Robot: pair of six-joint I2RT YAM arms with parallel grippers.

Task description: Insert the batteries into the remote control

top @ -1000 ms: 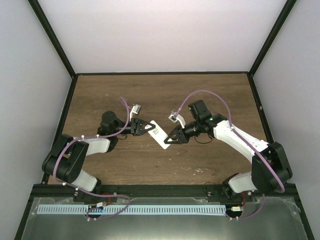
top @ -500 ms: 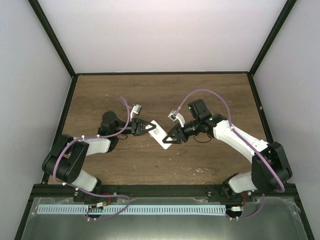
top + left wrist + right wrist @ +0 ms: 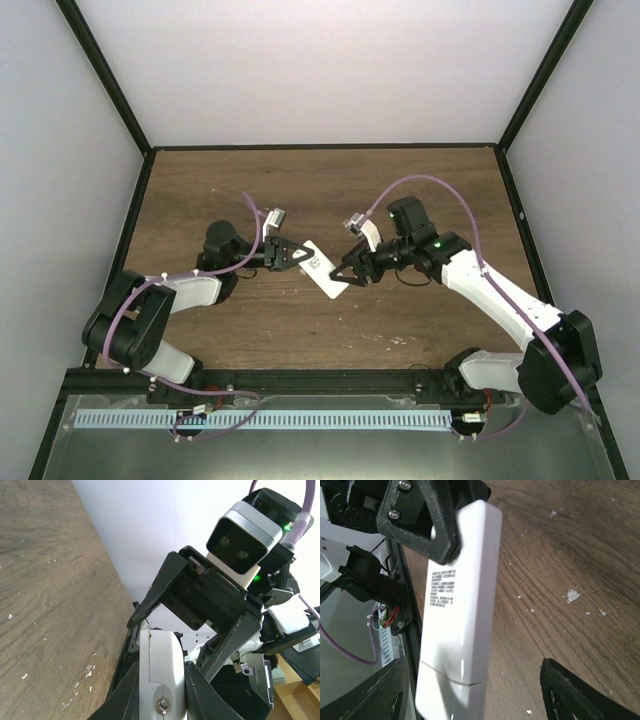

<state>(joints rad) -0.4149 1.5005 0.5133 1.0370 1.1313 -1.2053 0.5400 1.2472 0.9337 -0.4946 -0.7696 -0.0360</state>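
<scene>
White remote control (image 3: 320, 267), mid-frame over the wooden worktop (image 3: 420, 190), is gripped at one end by the closed left hand (image 3: 292, 255), while the right hand (image 3: 343, 278) stands open, fingers straddling its other end.

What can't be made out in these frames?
- Batteries: in no view; the remote control shows only its labelled back, which hides whether any are inside.
- Remote's button side: turned away from the right wrist and top views.
- Remote's body, left wrist view: mostly cut off by the bottom edge and the fingers of the left gripper.
</scene>
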